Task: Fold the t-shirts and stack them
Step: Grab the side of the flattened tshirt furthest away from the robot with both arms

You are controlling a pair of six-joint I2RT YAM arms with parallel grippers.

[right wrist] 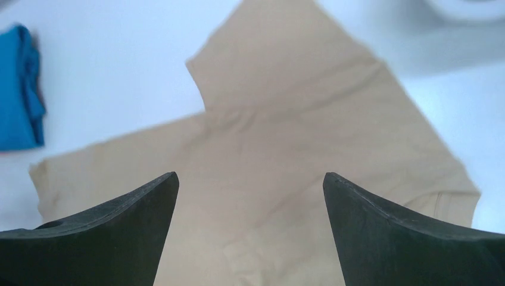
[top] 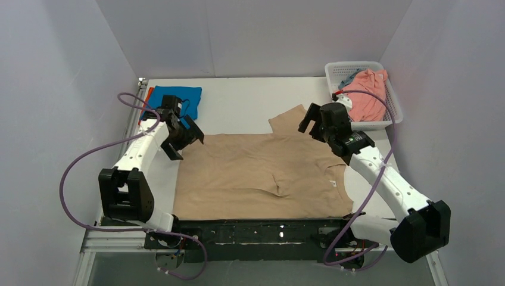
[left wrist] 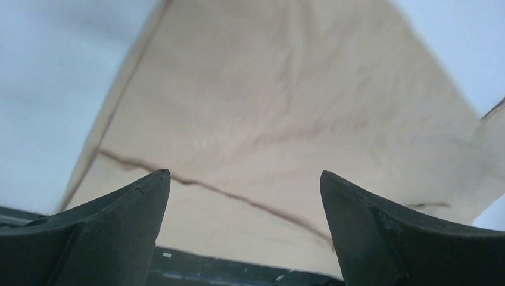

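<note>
A beige-tan t-shirt [top: 256,173] lies spread flat in the middle of the table, one sleeve pointing to the back. My left gripper [top: 188,141] is open and empty, hovering over the shirt's back left corner; the left wrist view shows the cloth [left wrist: 268,113] between my open fingers [left wrist: 245,179]. My right gripper [top: 311,127] is open and empty above the back sleeve; the right wrist view shows the shirt [right wrist: 286,143] below it [right wrist: 250,179]. A folded bright blue t-shirt [top: 178,97] lies at the back left on an orange-red one [top: 146,99]; the blue one also shows in the right wrist view [right wrist: 18,89].
A white mesh basket [top: 357,64] stands at the back right, holding a salmon pink shirt [top: 366,98] and a bit of grey-blue cloth [top: 348,76]. Purple cables loop beside both arms. Walls close in the table on three sides.
</note>
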